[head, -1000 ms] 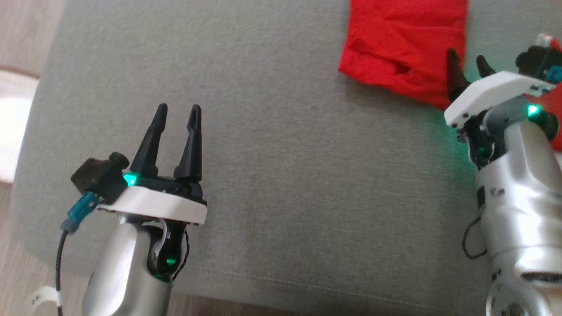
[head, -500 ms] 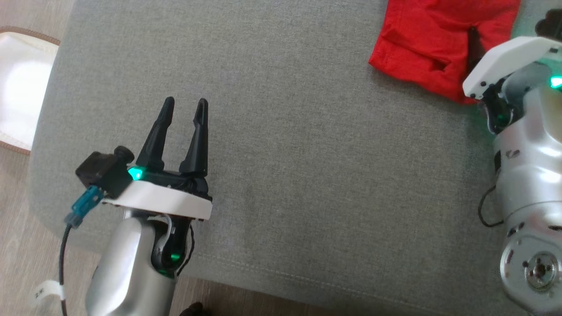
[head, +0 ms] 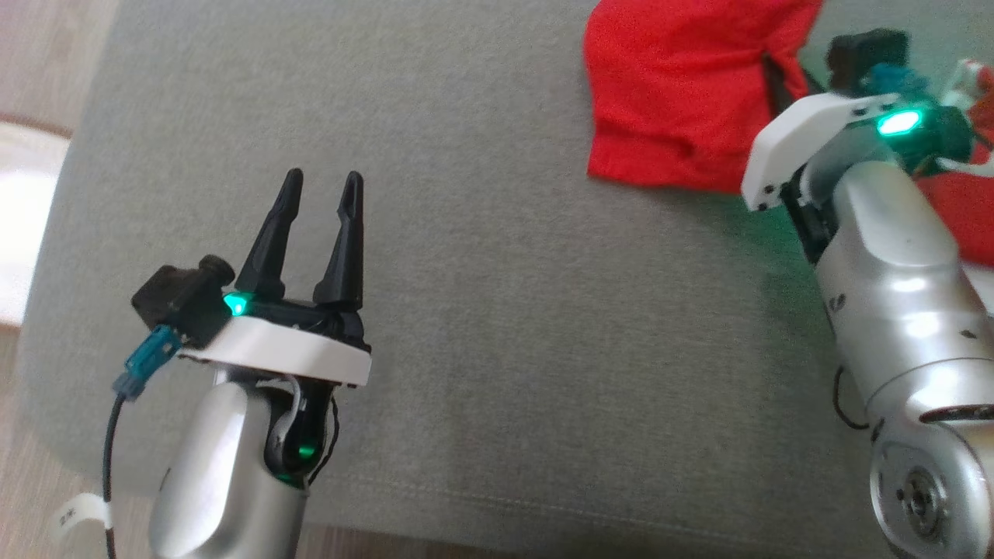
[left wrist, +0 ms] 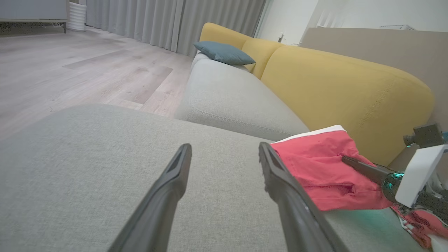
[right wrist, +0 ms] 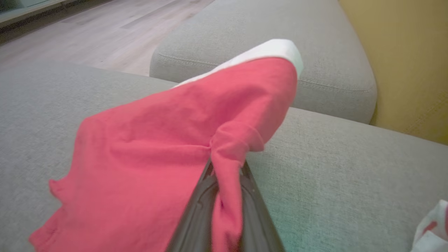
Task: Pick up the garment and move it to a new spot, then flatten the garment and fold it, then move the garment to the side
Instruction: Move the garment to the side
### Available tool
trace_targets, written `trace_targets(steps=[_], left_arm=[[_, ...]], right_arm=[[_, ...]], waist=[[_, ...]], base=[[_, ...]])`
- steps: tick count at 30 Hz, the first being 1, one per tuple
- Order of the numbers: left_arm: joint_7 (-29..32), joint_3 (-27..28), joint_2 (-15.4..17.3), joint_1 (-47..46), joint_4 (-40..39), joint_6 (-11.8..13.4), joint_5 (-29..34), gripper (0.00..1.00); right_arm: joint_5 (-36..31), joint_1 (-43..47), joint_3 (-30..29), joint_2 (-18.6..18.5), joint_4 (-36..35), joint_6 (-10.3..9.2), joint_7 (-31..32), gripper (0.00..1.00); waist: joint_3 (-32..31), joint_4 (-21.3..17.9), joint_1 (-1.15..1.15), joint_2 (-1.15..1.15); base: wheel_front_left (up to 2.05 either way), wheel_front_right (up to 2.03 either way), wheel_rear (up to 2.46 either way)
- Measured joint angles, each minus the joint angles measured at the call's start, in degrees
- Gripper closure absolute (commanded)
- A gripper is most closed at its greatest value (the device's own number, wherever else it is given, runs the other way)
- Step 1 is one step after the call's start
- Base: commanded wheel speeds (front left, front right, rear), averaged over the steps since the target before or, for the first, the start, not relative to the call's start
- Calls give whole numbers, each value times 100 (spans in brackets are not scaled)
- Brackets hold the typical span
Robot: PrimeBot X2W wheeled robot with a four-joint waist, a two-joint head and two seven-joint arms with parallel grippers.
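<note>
Over grey sofa cushion [head: 505, 326]: right gripper [right wrist: 226, 166] clamped on a bunched fold of red garment [right wrist: 150, 147]; left gripper [head: 323, 178] spread wide, empty, well apart from it.

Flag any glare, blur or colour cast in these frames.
Head view: the white patch at the left edge is blown out; the green status light tints the grey cushion. Right wrist view: the fingers pinching the red garment are soft. Left wrist view: sharp.

The garment [right wrist: 157, 150] is red with a white edge; the cushion [head: 497, 310] is grey, the backrest [left wrist: 332, 80] yellow.
</note>
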Motion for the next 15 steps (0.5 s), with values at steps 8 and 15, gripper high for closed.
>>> trace_targets(steps=[8, 15], left_arm=[[0, 177, 3, 244, 29, 0, 78, 0], [0, 199, 4, 471, 8, 0, 127, 0]], right_arm=[[524, 88, 1241, -158, 344, 0, -93, 100], [1232, 101, 2349, -961, 427, 0, 307, 100]], waist=[[-491, -510, 0, 0], [-737, -996, 0, 0]], base=[[0, 0, 0], [0, 0, 0]])
